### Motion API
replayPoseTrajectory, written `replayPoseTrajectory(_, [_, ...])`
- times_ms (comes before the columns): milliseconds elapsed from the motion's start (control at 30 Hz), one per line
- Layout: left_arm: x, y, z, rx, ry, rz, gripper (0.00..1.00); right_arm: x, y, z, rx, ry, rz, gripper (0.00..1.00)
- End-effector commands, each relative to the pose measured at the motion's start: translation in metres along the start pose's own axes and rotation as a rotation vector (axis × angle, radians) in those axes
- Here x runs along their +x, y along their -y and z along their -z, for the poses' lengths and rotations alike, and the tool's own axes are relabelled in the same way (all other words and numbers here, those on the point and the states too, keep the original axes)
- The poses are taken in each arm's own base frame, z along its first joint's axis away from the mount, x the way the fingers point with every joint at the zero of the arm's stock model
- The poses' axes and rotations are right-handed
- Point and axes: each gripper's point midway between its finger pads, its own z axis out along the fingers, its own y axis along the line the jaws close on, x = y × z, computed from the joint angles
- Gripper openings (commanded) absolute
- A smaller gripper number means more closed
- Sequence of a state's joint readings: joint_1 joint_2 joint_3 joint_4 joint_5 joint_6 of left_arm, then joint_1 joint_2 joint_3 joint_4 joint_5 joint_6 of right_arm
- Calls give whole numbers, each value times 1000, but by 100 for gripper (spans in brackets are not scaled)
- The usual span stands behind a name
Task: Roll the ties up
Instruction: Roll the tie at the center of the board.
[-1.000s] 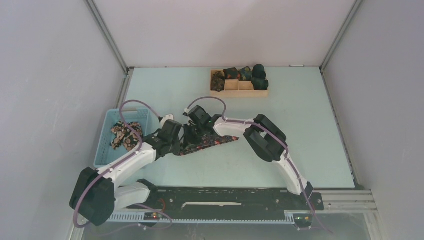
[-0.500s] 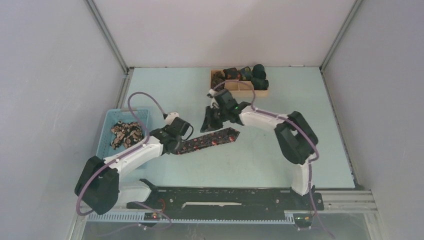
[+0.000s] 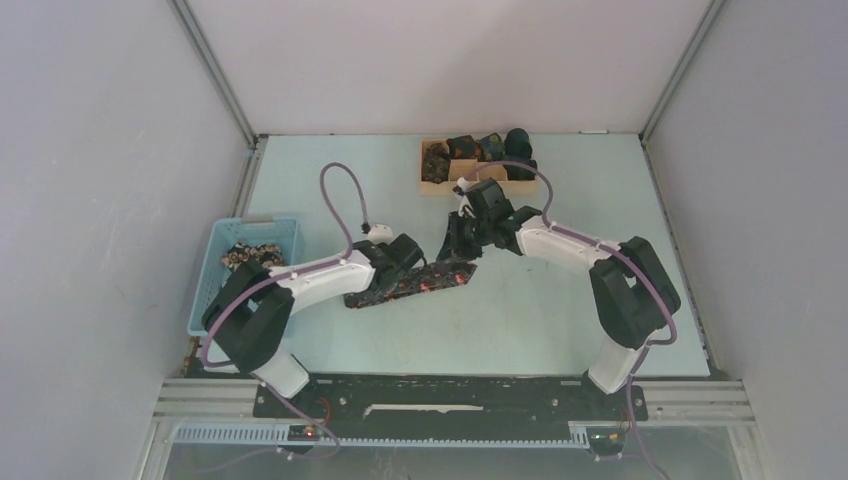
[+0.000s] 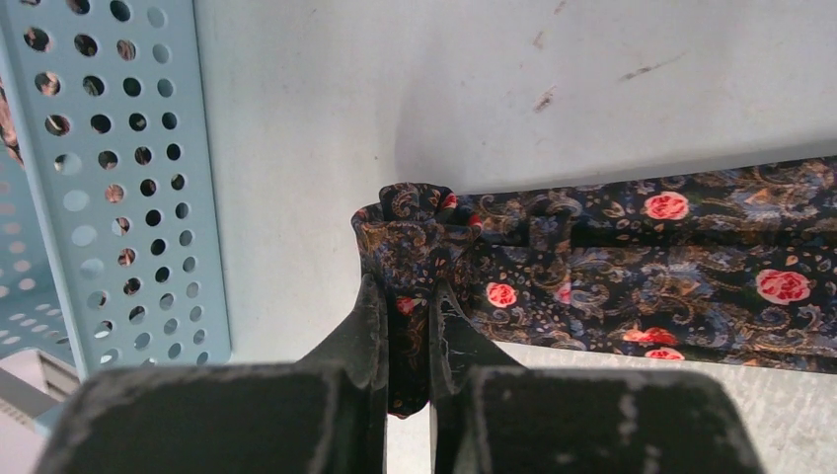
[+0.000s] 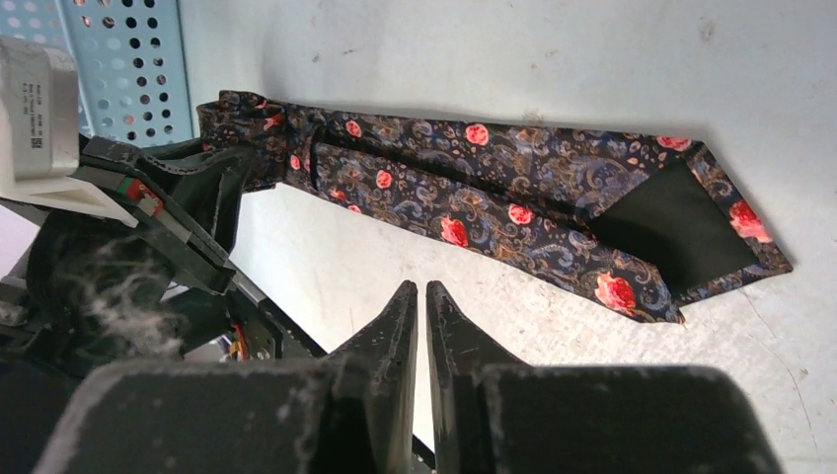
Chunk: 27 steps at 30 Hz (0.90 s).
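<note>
Left pincer [image 4: 407, 296] is clenching the bunched, folded end of a floral tie [image 3: 440, 278], which is lying flat on the tabletop [image 3: 500, 320] just right of the blue basket [image 3: 215, 290], its long axis running rightward from that grip toward its wide pointed tip. Right pincer [image 5: 419, 288] is hovering pinched shut and empty just short of that wide end, making the right arm appear the nearer one for the free tip.

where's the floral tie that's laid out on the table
In the top view the tie lies mid-table, right of the blue basket, its folded left end pinched in the left gripper.
</note>
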<state>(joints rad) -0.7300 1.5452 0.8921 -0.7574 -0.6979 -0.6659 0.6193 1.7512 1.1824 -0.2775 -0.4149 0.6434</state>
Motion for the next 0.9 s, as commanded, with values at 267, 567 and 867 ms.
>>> replayPoseTrajectory(267, [-8,28,0,-97,34,-90,0,-6,-5,26,3,65,37,10])
replayPoseTrajectory(567, [1,51,-6,-40,-2,-106,0,-6,-4,28,5,67,40,10])
replayPoseTrajectory(867, [6,65,-10,17,-17,-101,5,-6,-6,30,3,68,37,9])
